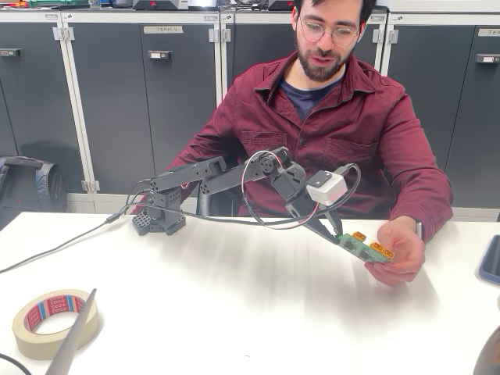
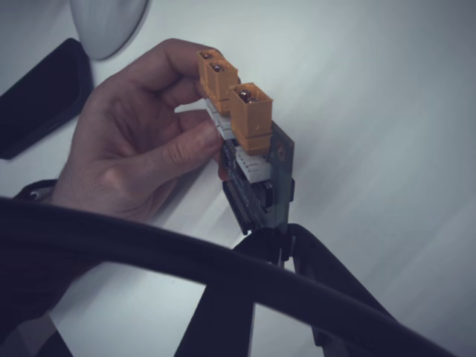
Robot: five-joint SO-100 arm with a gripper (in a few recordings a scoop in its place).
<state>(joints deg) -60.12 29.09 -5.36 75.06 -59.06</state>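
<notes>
A small green circuit board (image 1: 361,248) (image 2: 256,171) with orange connectors sits just above the white table, to the right in the fixed view. My black gripper (image 1: 336,231) (image 2: 279,242) is shut on the board's near edge, with both fingers meeting around it. A person's hand (image 1: 402,250) (image 2: 126,149) holds the opposite end of the board with thumb and fingers. The person sits behind the table in a dark red shirt.
My arm's base (image 1: 160,211) stands at the table's back left, with cables trailing left. A roll of masking tape (image 1: 51,322) lies front left. A dark flat device (image 1: 491,259) (image 2: 37,97) lies at the right edge, next to a pale rounded object (image 2: 108,22).
</notes>
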